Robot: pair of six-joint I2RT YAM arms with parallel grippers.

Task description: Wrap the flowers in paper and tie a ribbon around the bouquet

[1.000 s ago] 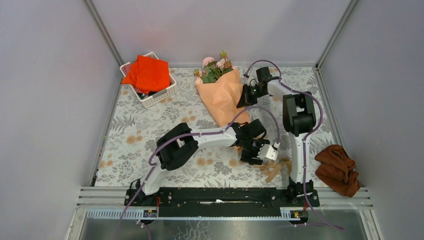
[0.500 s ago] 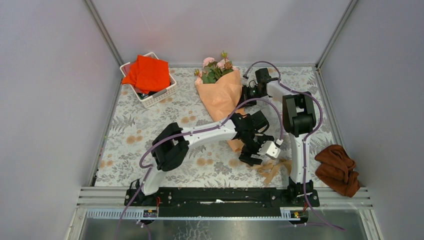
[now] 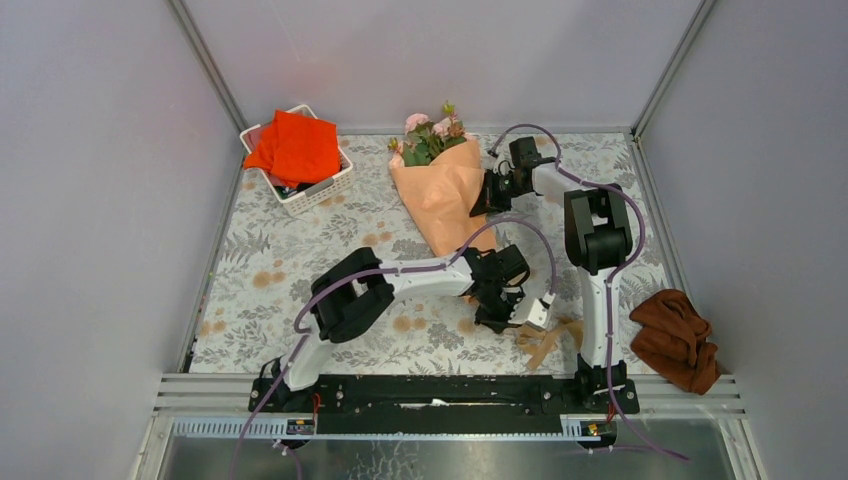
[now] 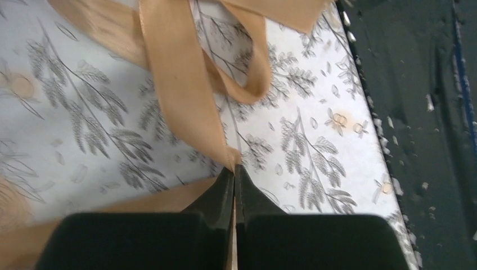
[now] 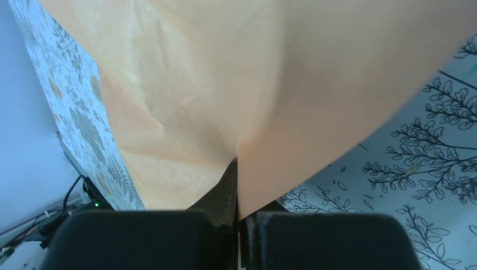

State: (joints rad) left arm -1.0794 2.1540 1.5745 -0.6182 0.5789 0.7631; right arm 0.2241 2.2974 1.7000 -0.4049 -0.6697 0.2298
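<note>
Left gripper point(image 4: 234, 171) has clamped shut on the limp, light ribbon point(image 4: 180, 95) near the bouquet point(image 3: 445, 195); right gripper point(image 5: 236, 169) pinches its paper point(image 5: 225, 73).

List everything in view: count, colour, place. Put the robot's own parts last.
pink roses with green leaves: one bunch, pink and green, far middle, sticking out of the cone
peach-orange paper cone: one, peach-orange, around the stems, lying on the table
narrow tan ribbon: one, tan, loose loops near the right arm's base
white plastic basket: one, white, far left corner
orange-red cloth: one, orange-red, in the basket
rust-brown cloth: one, brown, crumpled at the near right edge
floral table cover: one, pale with grey leaves, under everything
left gripper: one, black, shut on the ribbon
right gripper: one, black, shut on the cone's paper
</note>
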